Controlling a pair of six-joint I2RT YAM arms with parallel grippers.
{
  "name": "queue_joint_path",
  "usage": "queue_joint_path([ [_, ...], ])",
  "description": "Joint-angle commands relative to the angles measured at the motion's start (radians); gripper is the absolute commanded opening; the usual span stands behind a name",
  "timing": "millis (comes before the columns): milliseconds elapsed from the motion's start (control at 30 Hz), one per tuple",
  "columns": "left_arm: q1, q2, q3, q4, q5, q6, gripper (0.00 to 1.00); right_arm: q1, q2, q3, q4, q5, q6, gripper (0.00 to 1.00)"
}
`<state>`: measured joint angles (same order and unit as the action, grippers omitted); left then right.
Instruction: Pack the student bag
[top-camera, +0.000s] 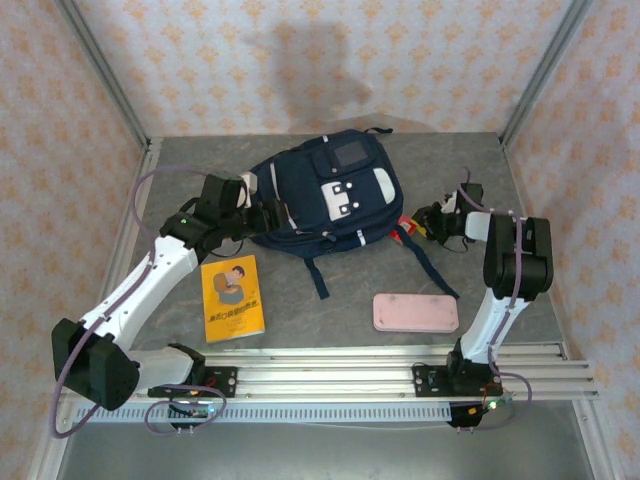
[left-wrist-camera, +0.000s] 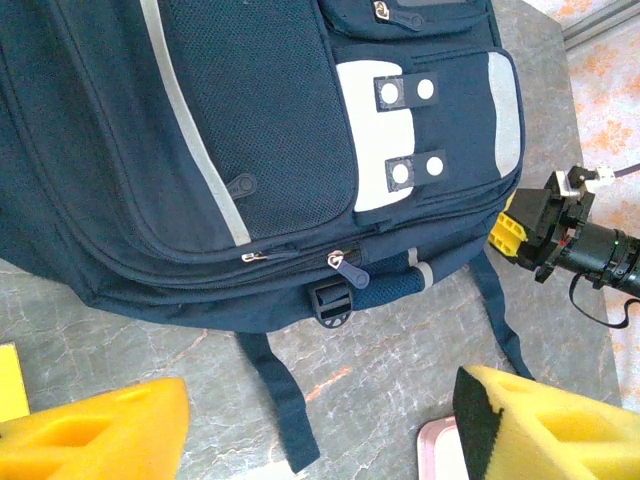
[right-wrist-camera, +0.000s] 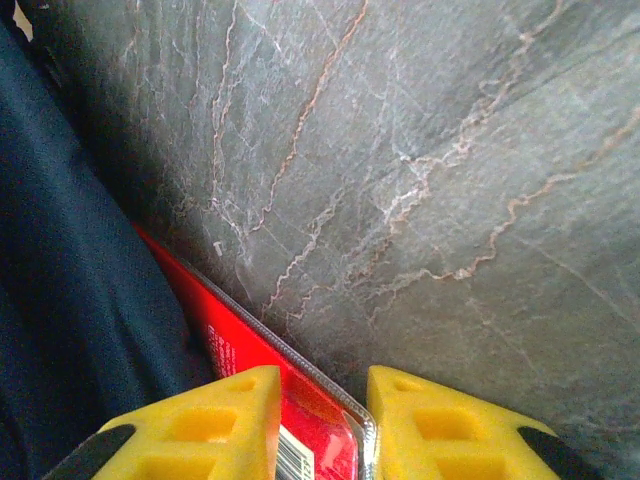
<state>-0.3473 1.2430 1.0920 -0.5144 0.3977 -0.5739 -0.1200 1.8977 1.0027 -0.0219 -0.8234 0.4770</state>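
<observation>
The student bag (top-camera: 325, 190) lies flat mid-table, navy with white trim; its zips, buckle and straps face the left wrist camera (left-wrist-camera: 250, 150). My left gripper (top-camera: 265, 215) sits at the bag's left side, open wide over the bag, holding nothing. A flat red packet (top-camera: 405, 230) pokes out from under the bag's right edge. My right gripper (top-camera: 428, 225) has its yellow fingers (right-wrist-camera: 190, 430) close together around the red packet's (right-wrist-camera: 250, 350) clear-edged corner (right-wrist-camera: 322, 430), not yet gripping it.
A yellow book (top-camera: 232, 298) lies front left of the bag and a pink case (top-camera: 415, 313) front right. Loose bag straps (top-camera: 315, 275) trail toward the near edge. The right gripper (left-wrist-camera: 530, 235) is seen from the left wrist.
</observation>
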Motion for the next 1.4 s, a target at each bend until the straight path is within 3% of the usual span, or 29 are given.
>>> queue_joint_path([
  [0, -0.010, 0.003, 0.016, -0.020, 0.014, 0.017, 0.71, 0.019, 0.034, 0.003, 0.006, -0.051, -0.021, 0.29],
  [300, -0.010, 0.002, 0.015, -0.019, 0.012, 0.016, 0.71, 0.019, -0.001, -0.117, 0.465, -0.203, 0.227, 0.28],
  [467, -0.010, 0.006, 0.011, -0.015, 0.015, 0.012, 0.71, 0.023, 0.068, -0.164, 0.848, -0.274, 0.460, 0.25],
  [567, -0.010, 0.011, 0.012, -0.015, 0.018, 0.013, 0.71, 0.032, 0.111, -0.172, 0.977, -0.274, 0.533, 0.21],
  [700, -0.010, 0.019, 0.011, -0.013, 0.027, 0.011, 0.71, 0.060, 0.111, -0.152, 0.909, -0.271, 0.463, 0.16],
  [833, -0.010, 0.024, 0.010, -0.013, 0.029, 0.010, 0.71, 0.086, 0.019, -0.121, 0.588, -0.193, 0.216, 0.00],
  [1000, -0.010, 0.027, 0.018, -0.020, 0.021, 0.013, 0.71, 0.085, -0.103, -0.105, 0.310, -0.039, 0.031, 0.00],
  [1233, -0.017, 0.026, 0.035, -0.040, 0.001, 0.029, 0.71, 0.074, -0.325, -0.159, 0.151, 0.222, -0.011, 0.00],
  [1367, -0.061, 0.034, 0.072, -0.069, -0.037, 0.063, 0.71, 0.074, -0.418, -0.177, 0.079, 0.294, 0.000, 0.00],
])
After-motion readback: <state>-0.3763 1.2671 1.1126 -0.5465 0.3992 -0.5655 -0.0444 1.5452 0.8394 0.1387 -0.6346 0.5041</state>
